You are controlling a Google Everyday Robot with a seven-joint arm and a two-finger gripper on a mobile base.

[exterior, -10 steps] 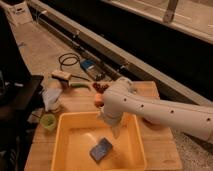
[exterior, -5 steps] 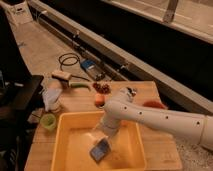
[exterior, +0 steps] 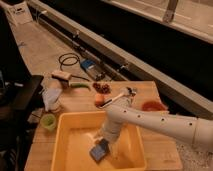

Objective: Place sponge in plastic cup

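Blue sponge (exterior: 98,152) in yellow tub (exterior: 74,143), open hand (exterior: 105,142) above

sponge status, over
gripper open, low in tub, just over sponge. sponge on tub floor, not gripped. cup outside tub, tub wall between.

No text, label, brand or number can be read anywhere in the scene. A white object (exterior: 20,12) at 11 o'clock carries dark marks, too blurred to make out. The gripper (exterior: 106,141), low inside the yellow tub (exterior: 64,122) at 6 o'clock and just above the sponge (exterior: 96,152), shows no legible marking.
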